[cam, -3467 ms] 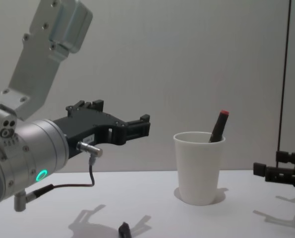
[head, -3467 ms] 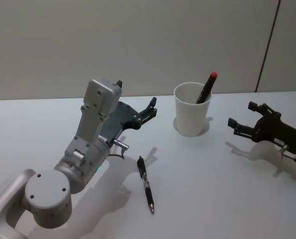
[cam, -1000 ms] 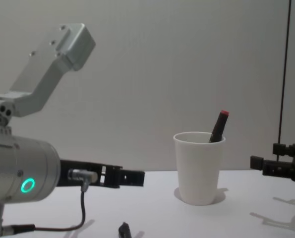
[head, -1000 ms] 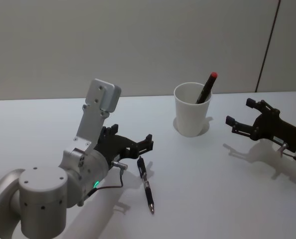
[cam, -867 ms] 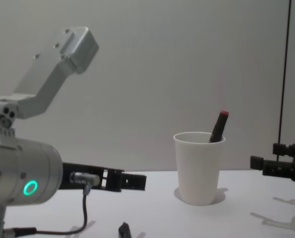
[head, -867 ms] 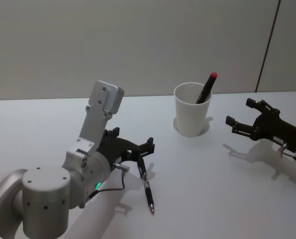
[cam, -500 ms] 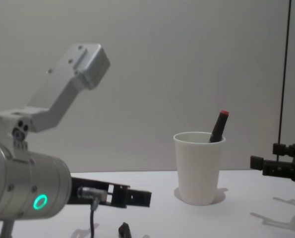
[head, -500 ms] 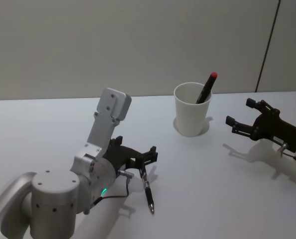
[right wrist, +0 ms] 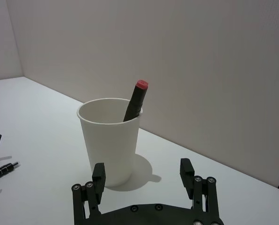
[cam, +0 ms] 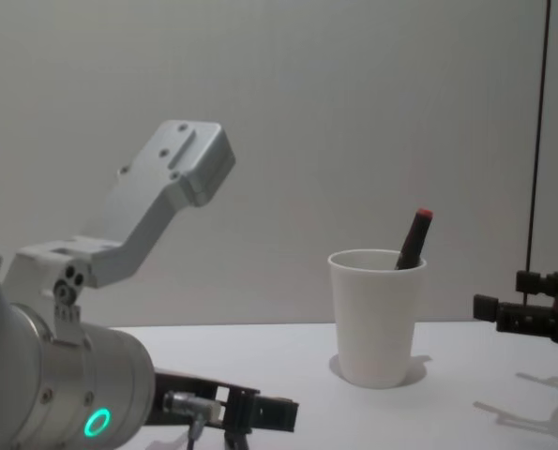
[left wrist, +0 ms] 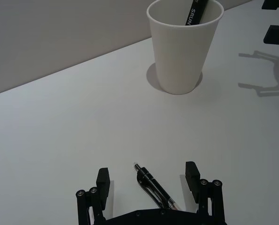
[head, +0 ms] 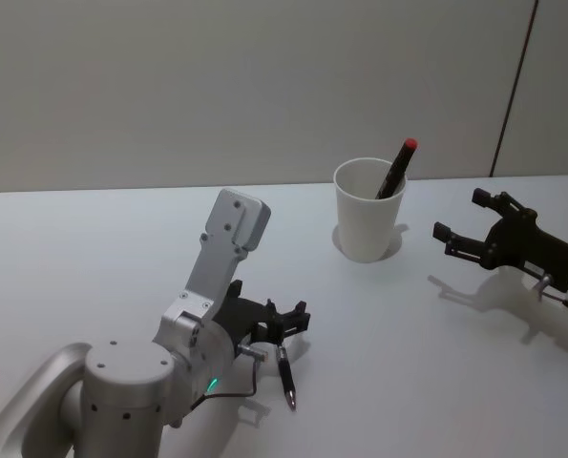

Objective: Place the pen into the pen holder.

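L pincer (left wrist: 147, 172) open, straddling pen (left wrist: 154, 187) lying on desk (left wrist: 59, 131). Pen holder (left wrist: 184, 51) upright nr far edge. R pincer (right wrist: 142, 168) open, toward right edge.

pen (left wrist: 155, 187) on table (head: 93, 248), within left tool (left wrist: 147, 172) | pen holder (head: 368, 224) behind-right | right tool (head: 462, 216) right of it

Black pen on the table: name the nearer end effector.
Left. The left end effector straddles the black pen, fingers open; the right end effector hovers off beside the white paper cup.
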Controlling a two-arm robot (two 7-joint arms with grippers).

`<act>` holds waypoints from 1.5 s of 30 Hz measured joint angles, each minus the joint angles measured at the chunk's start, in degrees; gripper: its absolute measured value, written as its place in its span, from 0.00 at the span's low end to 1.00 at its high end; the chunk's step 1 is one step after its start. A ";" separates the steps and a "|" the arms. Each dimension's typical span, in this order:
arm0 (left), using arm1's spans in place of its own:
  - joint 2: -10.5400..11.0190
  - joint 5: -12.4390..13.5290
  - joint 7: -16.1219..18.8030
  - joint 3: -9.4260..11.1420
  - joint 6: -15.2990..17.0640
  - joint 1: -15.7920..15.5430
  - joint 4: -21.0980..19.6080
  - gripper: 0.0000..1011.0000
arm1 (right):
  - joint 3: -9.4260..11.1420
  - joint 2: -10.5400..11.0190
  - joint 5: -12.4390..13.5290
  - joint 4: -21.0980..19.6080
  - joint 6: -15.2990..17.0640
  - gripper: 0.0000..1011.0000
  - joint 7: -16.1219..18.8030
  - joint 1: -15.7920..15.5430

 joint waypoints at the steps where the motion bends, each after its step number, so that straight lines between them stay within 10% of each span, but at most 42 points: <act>1: -0.04 0.11 0.05 0.03 0.04 0.04 0.01 0.99 | 0.00 0.00 0.00 0.00 0.00 0.99 0.00 0.00; 45: -1.74 2.94 -2.95 0.55 -0.29 1.21 2.43 0.99 | 0.00 0.00 0.00 0.00 0.00 0.99 0.00 0.00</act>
